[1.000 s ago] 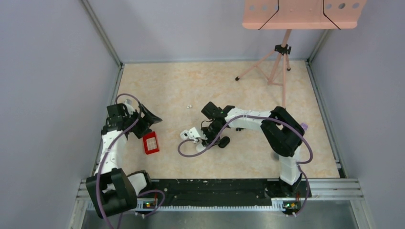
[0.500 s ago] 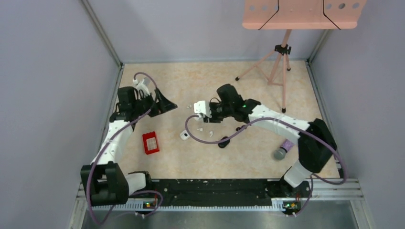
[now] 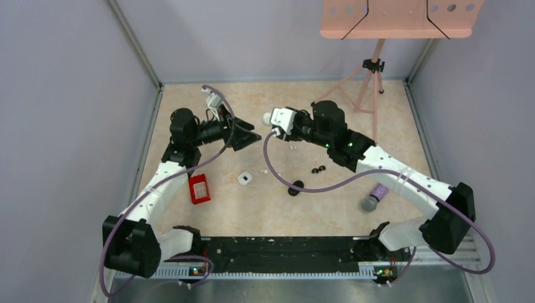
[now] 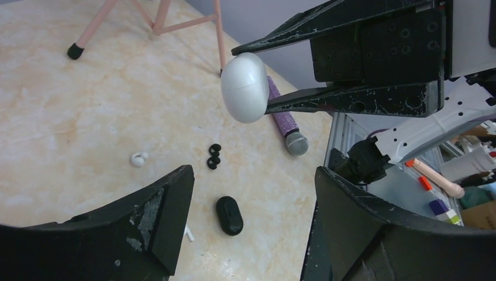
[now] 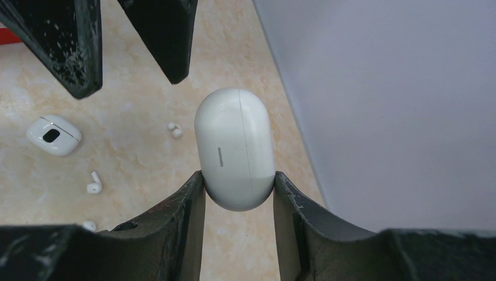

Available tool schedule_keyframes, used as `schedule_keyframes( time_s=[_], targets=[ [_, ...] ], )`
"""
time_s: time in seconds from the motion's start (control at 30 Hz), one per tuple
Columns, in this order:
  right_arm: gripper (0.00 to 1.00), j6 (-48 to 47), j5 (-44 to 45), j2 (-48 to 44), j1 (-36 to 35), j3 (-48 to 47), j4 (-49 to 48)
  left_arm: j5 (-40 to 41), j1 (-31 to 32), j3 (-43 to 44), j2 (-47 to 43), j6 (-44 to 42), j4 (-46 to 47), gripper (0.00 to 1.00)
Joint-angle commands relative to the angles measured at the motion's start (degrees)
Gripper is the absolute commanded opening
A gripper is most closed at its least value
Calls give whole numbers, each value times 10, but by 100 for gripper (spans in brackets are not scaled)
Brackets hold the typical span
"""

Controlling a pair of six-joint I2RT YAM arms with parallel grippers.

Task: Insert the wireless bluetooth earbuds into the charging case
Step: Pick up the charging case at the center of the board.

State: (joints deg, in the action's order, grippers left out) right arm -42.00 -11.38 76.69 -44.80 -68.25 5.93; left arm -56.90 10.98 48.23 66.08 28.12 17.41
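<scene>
My right gripper [image 5: 238, 178] is shut on a closed white oval charging case [image 5: 235, 149] and holds it in the air. In the top view the case [image 3: 266, 118] hangs at the right gripper [image 3: 272, 121], facing my left gripper [image 3: 254, 136]. My left gripper [image 4: 251, 175] is open and empty, just short of the case [image 4: 245, 88]. On the table lie a black earbud pair [image 4: 214, 156], a white earbud [image 4: 138, 158] and a stemmed white earbud [image 4: 189, 234]. More white earbuds [image 5: 93, 184] show in the right wrist view.
A white square case [image 3: 245, 178], a black oval case [image 3: 295, 187] and a red box [image 3: 199, 188] lie on the table. A microphone [image 3: 372, 199] lies at the right. A pink tripod [image 3: 369, 79] stands at the far right. Walls close in on three sides.
Both arms have swung toward the far side and risen. The right gripper now holds the white oval case up in front of the left gripper.
</scene>
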Motion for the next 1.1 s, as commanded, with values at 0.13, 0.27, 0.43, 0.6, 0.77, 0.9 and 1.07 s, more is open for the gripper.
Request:
schedule_keyframes(
  time_s=[0.13, 0.27, 0.43, 0.6, 0.77, 0.9, 1.07],
  targets=[
    [26, 0, 23, -25, -29, 13, -51, -2, 32, 30, 38, 56, 93, 80],
    [26, -10, 26, -31, -40, 21, -55, -12, 36, 48, 50, 58, 88, 79],
    [25, -7, 25, -34, -46, 28, -73, -22, 42, 61, 63, 57, 82, 74],
    [25, -1, 36, -36, -50, 31, -92, -32, 48, 70, 73, 52, 79, 66],
    [25, -1, 38, -35, -52, 33, -96, -33, 49, 72, 80, 53, 84, 53],
    [25, -1, 39, -34, -53, 35, -99, -31, 49, 73, 84, 56, 90, 44],
    [25, -8, 38, -32, -56, 40, -101, -31, 49, 76, 93, 65, 100, 47]
  ],
)
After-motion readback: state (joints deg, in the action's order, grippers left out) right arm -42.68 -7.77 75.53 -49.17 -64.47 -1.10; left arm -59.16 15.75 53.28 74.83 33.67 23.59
